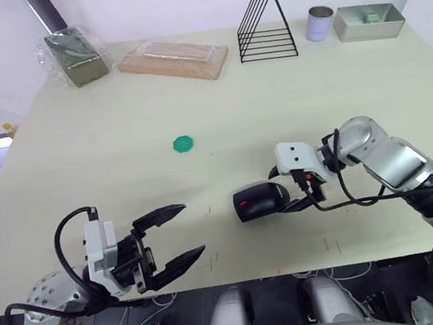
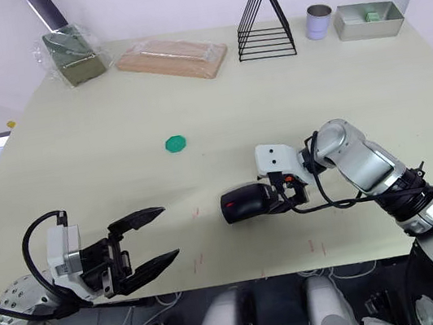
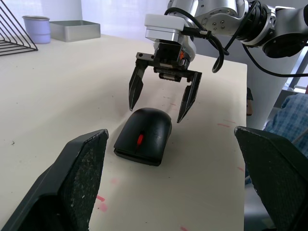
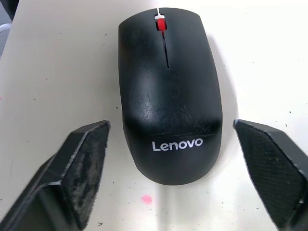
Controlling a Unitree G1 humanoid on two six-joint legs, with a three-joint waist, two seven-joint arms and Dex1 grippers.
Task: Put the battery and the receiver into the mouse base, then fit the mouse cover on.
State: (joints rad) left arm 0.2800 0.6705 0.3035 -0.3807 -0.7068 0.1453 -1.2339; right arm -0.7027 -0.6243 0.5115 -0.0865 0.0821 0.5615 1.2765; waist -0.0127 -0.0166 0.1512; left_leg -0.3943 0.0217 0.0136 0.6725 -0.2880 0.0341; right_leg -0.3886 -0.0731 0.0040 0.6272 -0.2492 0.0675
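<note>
Two hands logged, nearest first. Left hand: fingers spread wide apart, empty, hovering at the near edge of the worktop, well apart from the mouse. Right hand: fingers apart, clamped on nothing, poised just above the rear of the mouse and straddling it without touching, as judged from the left wrist view.

One mouse, near the worktop's front centre, between the two hands and closer to the right one. Mouse cover: seated on top, matte, white lettering at the rear end. Mouse base: visible as a thin rim under the shell, red wheel at the front. Long axis: roughly side to side across the worktop; wheel end pointing toward the robot's left, lettered end toward the right hand.

Risks, as judgement: cover possibly resting loose rather than latched, seam not readable at the rear; downward press from the right hand at the tail alone likely to tip the nose up or skid the body leftward; closing on the curved shell liable to squeeze it out. Battery and receiver presumably inside, unverifiable.

Farther back: green disc, wooden board, wire rack.
</note>
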